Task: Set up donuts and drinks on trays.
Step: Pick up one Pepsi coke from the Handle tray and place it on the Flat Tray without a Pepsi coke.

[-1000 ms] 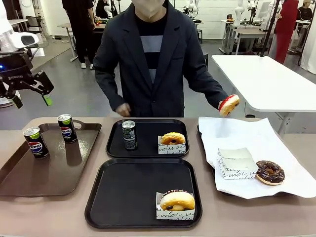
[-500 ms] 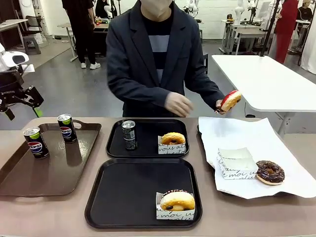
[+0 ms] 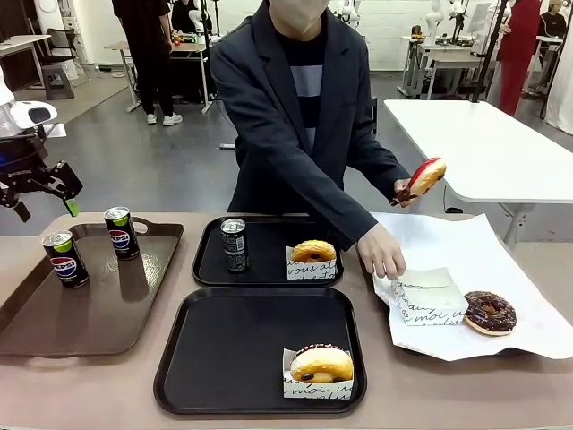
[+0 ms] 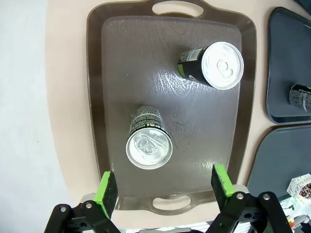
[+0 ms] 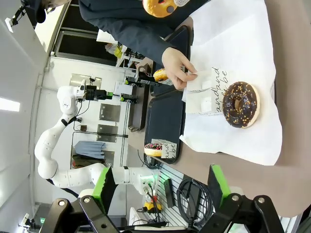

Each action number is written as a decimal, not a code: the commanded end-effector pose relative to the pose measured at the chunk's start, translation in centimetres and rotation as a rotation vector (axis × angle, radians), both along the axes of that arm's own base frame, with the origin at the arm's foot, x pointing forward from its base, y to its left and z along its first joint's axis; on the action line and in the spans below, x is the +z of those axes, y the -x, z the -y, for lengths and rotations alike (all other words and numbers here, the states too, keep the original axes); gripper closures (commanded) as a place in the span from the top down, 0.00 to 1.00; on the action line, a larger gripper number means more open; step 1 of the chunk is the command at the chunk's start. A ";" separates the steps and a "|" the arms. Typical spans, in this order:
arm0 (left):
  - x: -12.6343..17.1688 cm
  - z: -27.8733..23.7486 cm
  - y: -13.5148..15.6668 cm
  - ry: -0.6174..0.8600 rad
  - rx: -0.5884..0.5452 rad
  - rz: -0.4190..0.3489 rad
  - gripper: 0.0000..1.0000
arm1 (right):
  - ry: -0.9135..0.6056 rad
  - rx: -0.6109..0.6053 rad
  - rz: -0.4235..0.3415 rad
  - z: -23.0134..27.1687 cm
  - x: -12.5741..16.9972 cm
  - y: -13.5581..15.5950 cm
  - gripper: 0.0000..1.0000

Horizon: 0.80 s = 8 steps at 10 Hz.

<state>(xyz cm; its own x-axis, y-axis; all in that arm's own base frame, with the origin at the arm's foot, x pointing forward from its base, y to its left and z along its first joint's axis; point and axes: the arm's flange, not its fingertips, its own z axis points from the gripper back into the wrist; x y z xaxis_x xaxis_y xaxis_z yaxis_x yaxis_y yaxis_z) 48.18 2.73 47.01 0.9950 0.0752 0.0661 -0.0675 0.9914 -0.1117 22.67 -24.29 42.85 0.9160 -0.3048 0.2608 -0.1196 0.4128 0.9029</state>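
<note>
Front view: four donuts point(image 3: 321, 363) point(image 3: 313, 251) point(image 3: 490, 312) point(image 3: 426, 176); three cans point(image 3: 64, 258) point(image 3: 120, 231) point(image 3: 234, 244); two black trays point(image 3: 233, 358) point(image 3: 269, 235) and a brown tray; left hand point(image 4: 163, 182), right hand point(image 5: 160, 184) wide

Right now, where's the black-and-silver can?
In the front view, the black-and-silver can stands upright at the left of the far black tray, beside a sleeved donut.

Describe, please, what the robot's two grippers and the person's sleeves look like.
The left gripper and right gripper match: black jointed linkages with round pivot bolts, and jaws faced with bright green pads. The left arm has a smooth white shell. The person wears a dark jacket with long sleeves over a dark top with grey stripes.
</note>
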 end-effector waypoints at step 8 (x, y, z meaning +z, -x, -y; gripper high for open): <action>-2.0 -0.5 -0.6 -0.081 -0.065 0.032 1.00 | -0.013 0.001 0.027 0.1 -0.1 -0.1 1.00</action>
<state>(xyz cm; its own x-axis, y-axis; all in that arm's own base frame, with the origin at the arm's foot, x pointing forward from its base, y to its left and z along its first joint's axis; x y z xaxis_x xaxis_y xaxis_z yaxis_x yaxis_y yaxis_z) 48.85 2.91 45.78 0.9965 0.0355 0.0756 -0.0314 0.9980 -0.0554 22.67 -24.29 42.85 0.9160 -0.3048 0.2608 -0.1197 0.4128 0.9029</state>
